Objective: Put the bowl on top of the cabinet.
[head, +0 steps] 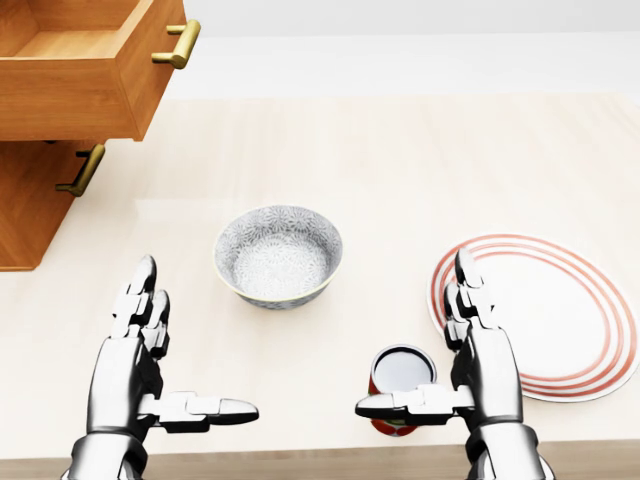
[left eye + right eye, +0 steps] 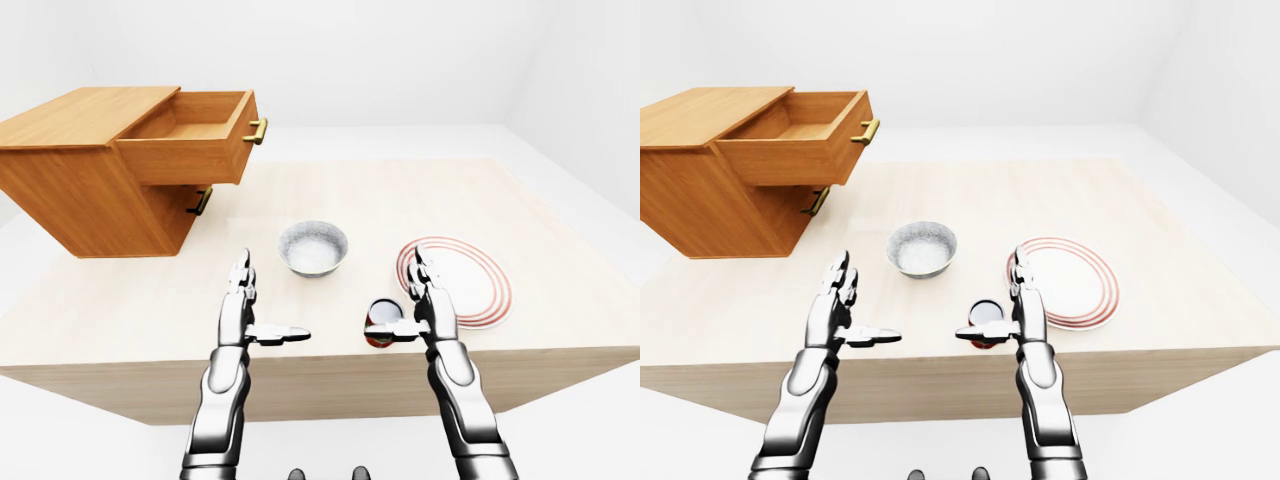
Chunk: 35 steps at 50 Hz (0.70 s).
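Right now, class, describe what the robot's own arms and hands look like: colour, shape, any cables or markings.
The left arm and right arm are glossy silver metal, built of rounded segments with dark seams at the joints. The left hand and right hand match them, each with three blocky, jointed fingers. No cables, markings or sleeves show.
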### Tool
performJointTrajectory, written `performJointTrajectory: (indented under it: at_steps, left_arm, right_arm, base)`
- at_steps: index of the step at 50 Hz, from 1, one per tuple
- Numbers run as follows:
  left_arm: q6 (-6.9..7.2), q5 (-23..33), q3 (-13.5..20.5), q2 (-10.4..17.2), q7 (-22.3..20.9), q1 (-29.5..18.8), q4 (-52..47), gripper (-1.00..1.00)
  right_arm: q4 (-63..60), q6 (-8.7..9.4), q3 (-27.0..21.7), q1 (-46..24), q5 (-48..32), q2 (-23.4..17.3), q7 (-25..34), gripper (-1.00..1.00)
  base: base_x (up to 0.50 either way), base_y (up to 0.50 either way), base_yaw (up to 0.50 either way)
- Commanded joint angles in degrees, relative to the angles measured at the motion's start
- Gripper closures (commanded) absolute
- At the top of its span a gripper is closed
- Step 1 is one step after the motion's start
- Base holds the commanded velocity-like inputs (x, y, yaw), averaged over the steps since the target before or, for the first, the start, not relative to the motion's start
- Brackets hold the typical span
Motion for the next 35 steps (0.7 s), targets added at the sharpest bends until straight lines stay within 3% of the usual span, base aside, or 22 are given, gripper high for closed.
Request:
performJointTrajectory:
  at_steps: [1, 2, 3, 11, 22, 23, 24, 35]
  left_arm:
    - [0.52, 0.88, 0.42, 0.58, -1.35, 0.78, -1.82, -1.0]
    - [0.98, 0.71, 0.48, 0.58, -1.56, 0.97, -2.43, -1.0]
    - [2.39, 0.03, 0.7, 0.57, -1.97, 1.12, -3.75, -1.0]
    - [4.66, 0.71, 0.34, 0.44, -2.21, 2.74, -8.06, -1.0]
    - [4.68, 0.92, -0.09, 0.56, -3.46, 3.81, -10.37, -1.0]
    - [3.64, 0.53, -0.01, 0.37, -3.71, 4.86, -11.19, -1.0]
    - [4.68, 0.43, 0.31, 0.29, -3.33, 5.02, -12.21, -1.0]
    - [4.38, 0.43, 0.04, 0.31, -4.36, 5.54, -12.42, -1.0]
  right_arm:
    - [-1.42, -1.13, -1.92, 1.2, 1.18, -0.73, 0.94, -1.0]
    - [-1.65, -1.05, -1.93, 1.21, 1.17, -0.71, 0.87, -1.0]
    - [-2.24, -0.72, -1.84, 1.27, 1.21, -0.66, 0.88, -1.0]
    - [-2.0, -0.57, -1.61, 0.97, 0.71, -0.61, 0.44, -1.0]
    - [-1.88, -0.07, -0.74, 1.04, -0.48, -0.7, 0.93, -1.0]
    - [-2.28, -0.18, -0.68, 1.27, 0.04, -0.68, 1.73, -1.0]
    - [-2.8, -1.14, -0.39, 1.76, 0.46, -0.76, 2.99, -1.0]
    - [-1.78, -1.13, -0.54, 1.37, -0.82, -0.57, 2.38, -1.0]
  base:
    - [0.0, 0.0, 0.0]
    - [0.0, 0.0, 0.0]
    - [0.0, 0.0, 0.0]
    - [0.0, 0.0, 0.0]
    - [0.0, 0.0, 0.0]
    - [0.0, 0.0, 0.0]
    - [0.0, 0.0, 0.0]
    - [0.5, 0.0, 0.0]
